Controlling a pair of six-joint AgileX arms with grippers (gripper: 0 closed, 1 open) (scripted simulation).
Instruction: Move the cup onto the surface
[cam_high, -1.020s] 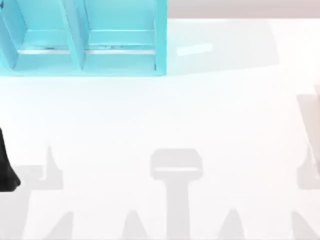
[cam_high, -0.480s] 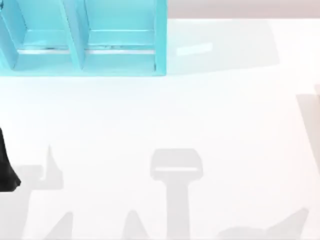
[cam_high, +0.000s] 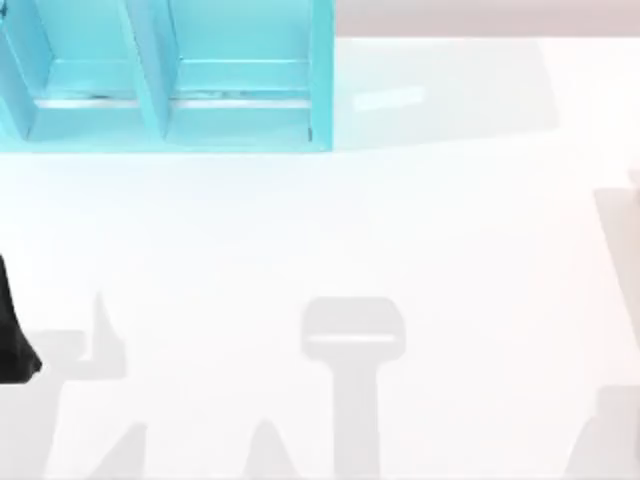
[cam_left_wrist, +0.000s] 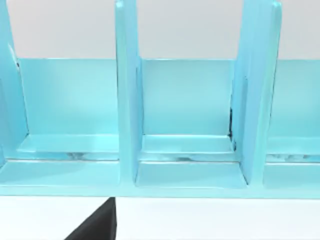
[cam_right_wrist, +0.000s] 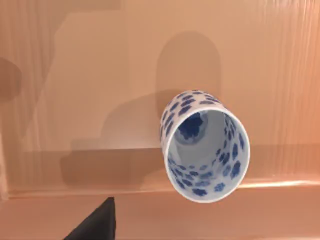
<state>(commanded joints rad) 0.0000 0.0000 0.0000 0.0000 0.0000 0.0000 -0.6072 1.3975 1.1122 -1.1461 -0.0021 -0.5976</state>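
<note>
Right wrist view looks down on the cup (cam_right_wrist: 204, 146), white with blue blotches, mouth toward the camera, standing on a tan, wood-grained ledge with a pale lip along its edge. A dark wedge (cam_right_wrist: 95, 222) at the frame's edge is likely part of the right claw; how far its fingers are spread I cannot tell, and it has hold of nothing that I can see. The cup stands apart from that wedge, untouched. In the top view the white counter (cam_high: 330, 220) lies bare, the turquoise shelf unit (cam_high: 165, 75) at its far left corner, and a black piece of the left arm (cam_high: 12, 335) sits parked at the left edge. By my judgement the task has barely begun: the cup is not yet grasped, lifted, or set on the counter
</note>
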